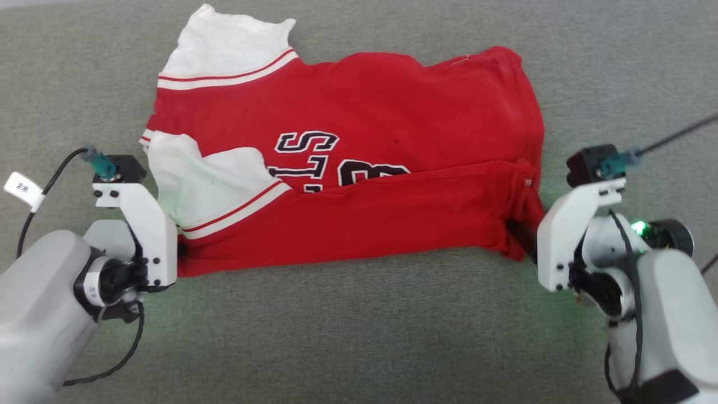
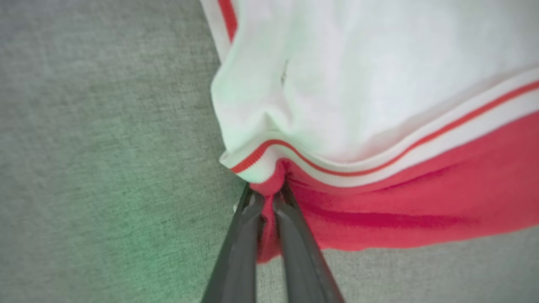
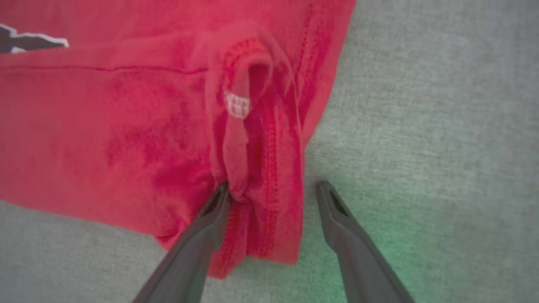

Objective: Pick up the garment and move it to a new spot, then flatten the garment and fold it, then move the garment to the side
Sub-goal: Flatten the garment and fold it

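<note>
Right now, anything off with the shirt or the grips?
The grips are uneven. The left gripper is pinched on a near corner of the shirt, just by the white sleeve, which lies rumpled. The right gripper has its fingers open astride the bunched hem corner, clamping nothing.

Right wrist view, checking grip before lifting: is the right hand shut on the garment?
No, the right hand stands open astride the garment's hem.
</note>
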Controlling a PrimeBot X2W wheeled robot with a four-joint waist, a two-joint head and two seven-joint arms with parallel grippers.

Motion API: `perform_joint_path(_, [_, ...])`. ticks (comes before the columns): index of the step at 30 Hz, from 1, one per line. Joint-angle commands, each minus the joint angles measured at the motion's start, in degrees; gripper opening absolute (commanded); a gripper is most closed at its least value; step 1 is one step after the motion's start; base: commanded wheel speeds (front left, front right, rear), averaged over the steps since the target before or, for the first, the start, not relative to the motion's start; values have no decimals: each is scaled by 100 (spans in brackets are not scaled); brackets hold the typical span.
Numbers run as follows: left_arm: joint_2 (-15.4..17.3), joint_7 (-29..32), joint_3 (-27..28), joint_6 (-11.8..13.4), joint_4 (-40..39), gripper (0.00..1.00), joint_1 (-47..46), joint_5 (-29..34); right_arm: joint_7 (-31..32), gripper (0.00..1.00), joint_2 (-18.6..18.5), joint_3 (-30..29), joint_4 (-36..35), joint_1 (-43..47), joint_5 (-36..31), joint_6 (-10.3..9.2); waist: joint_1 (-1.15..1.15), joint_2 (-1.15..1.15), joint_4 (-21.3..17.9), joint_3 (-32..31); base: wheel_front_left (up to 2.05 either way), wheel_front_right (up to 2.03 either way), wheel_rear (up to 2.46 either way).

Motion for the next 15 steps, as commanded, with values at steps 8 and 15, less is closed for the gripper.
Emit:
perform_joint_path(8, [-543,-230,-195,-169,497,0,-42,101,134,0,-18,370,1129,-347,110,-4,0,-2,213,46,0,0,0])
perform_joint_path(15, [-200,59,-88,-86,317,0,-90,-31,386,0,-494,409,672,-382,468,-6,0,-2,294,-109,0,0,0])
